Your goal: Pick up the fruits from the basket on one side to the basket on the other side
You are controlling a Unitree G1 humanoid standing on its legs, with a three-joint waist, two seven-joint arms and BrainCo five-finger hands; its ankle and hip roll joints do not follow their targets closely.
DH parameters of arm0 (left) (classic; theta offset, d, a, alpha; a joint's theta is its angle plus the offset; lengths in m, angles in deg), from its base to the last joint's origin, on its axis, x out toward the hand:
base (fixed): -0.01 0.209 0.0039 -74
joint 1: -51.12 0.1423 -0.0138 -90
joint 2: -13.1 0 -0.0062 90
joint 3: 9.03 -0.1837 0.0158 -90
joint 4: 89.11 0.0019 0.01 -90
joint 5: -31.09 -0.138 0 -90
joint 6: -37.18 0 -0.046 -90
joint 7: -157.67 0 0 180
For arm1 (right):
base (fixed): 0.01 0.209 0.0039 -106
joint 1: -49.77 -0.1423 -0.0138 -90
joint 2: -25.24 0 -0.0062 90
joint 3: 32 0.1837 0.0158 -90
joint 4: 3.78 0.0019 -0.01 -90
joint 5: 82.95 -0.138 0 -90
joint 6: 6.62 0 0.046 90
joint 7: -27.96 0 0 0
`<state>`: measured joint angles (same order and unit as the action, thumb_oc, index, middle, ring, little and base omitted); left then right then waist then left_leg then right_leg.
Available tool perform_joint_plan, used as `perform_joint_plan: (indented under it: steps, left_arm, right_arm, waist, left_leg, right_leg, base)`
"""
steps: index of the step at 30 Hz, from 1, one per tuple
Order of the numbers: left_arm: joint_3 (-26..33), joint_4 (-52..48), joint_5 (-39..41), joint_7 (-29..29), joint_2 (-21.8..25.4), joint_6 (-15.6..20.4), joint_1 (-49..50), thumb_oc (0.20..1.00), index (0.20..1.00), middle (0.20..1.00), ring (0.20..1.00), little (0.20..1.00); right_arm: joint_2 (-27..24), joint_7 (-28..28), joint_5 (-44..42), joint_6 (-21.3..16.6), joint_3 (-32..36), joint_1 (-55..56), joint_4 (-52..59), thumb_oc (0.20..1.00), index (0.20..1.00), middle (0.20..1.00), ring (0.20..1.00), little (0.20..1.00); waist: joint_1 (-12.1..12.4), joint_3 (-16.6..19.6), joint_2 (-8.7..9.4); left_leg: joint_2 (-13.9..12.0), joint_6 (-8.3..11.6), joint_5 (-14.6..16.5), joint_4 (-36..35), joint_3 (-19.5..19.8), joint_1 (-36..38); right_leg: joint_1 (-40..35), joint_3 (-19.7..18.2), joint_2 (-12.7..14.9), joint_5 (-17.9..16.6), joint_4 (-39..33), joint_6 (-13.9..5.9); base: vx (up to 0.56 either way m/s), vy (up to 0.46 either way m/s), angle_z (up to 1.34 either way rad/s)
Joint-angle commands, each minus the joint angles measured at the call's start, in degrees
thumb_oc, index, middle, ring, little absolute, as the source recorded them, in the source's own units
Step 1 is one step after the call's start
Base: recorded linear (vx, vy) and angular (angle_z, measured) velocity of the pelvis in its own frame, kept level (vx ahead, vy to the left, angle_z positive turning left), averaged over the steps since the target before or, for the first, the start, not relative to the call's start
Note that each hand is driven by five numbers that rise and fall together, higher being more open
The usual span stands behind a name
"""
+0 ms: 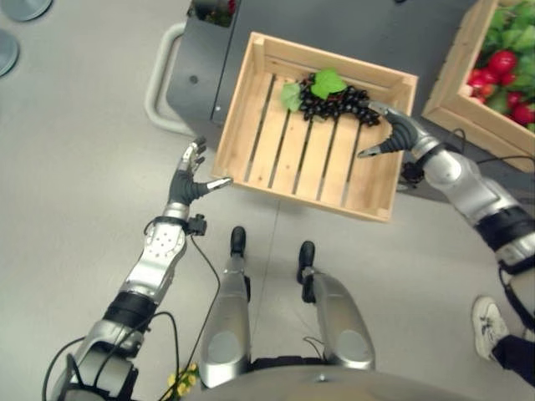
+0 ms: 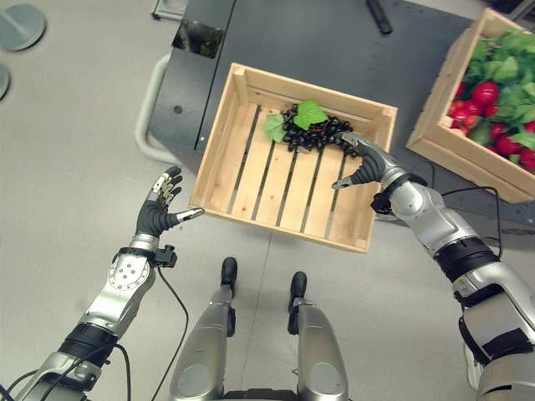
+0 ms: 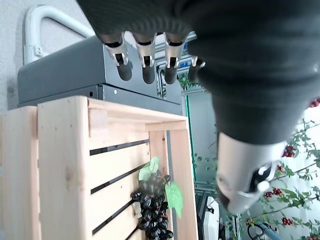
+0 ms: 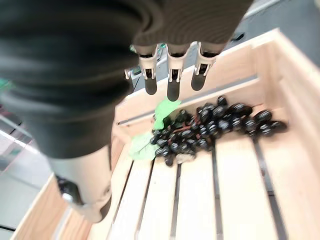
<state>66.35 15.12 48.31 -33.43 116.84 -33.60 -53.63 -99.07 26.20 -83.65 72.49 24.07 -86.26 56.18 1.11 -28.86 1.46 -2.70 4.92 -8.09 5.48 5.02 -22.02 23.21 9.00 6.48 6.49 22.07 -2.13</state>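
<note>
Over the near crate: right hand (image 2: 361,170) hangs with fingers straight and spread, holding nothing, poised by the fruit.
Grapes: black grape bunch (image 2: 316,131) lies loose against the far wall of the wooden crate (image 2: 219,159).
Left hand: left hand (image 2: 159,209) waits wide beside the crate's corner, empty.
Other crate: crate of red fruit (image 2: 435,125) stands close by on the dark bench (image 2: 334,50), a likely destination.
</note>
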Motion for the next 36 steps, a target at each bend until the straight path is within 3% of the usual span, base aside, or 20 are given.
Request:
perform_joint_plan:
  steps: [1,12,26,36]
  left_arm:
    - [1.7,-6.3,0.7,-1.4,0.2,2.6,0.6,1.000,1.000,1.000,1.000,1.000]
    - [3.1,-8.1,-0.8,-3.5,0.8,3.1,1.8,1.000,1.000,1.000,1.000,1.000]
    - [3.4,-9.6,-0.4,-5.0,1.7,3.9,1.9,1.000,1.000,1.000,1.000,1.000]
    - [2.4,-8.7,-1.0,-5.5,3.6,4.2,2.0,1.000,1.000,1.000,1.000,1.000]
  right_arm:
    - [-3.1,-0.9,-1.7,-1.6,-0.6,-3.6,2.0,1.000,1.000,1.000,1.000,1.000]
    - [-4.4,-2.5,0.3,-1.9,-3.4,-8.8,2.6,1.000,1.000,1.000,1.000,1.000]
    - [-5.9,-5.4,-0.5,-1.6,-9.6,-21.5,-4.9,1.000,1.000,1.000,1.000,1.000]
    - [-7.5,-7.3,1.3,-0.8,-19.6,-36.0,-12.8,1.000,1.000,1.000,1.000,1.000]
  waist:
    - [0.2,0.1,1.72]
    - [0.2,-0.9,1.52]
    - [1.3,-0.9,2.13]
    - [2.5,-0.9,2.43]
  left_leg:
    - [0.7,0.19,9.1,8.2,0.0,0.6]
    - [0.6,0.48,8.0,8.3,-0.6,-5.0]
    - [0.4,1.10,6.4,7.4,0.3,-12.0]
    - [0.6,1.58,5.6,6.6,1.3,-17.7]
  right_leg:
    - [1.4,-2.9,2.4,-3.9,-2.9,-4.67]
    - [7.8,-3.4,2.4,-4.2,-1.6,-4.46]
    - [14.0,-2.3,2.3,-4.6,-1.7,-4.44]
    - [19.6,-1.9,1.8,-4.6,-1.7,-4.11]
  base:
    - [-0.02,-0.030,0.03]
    - [0.00,0.000,0.00]
    - [0.00,-0.034,0.02]
    - [0.04,-0.045,0.07]
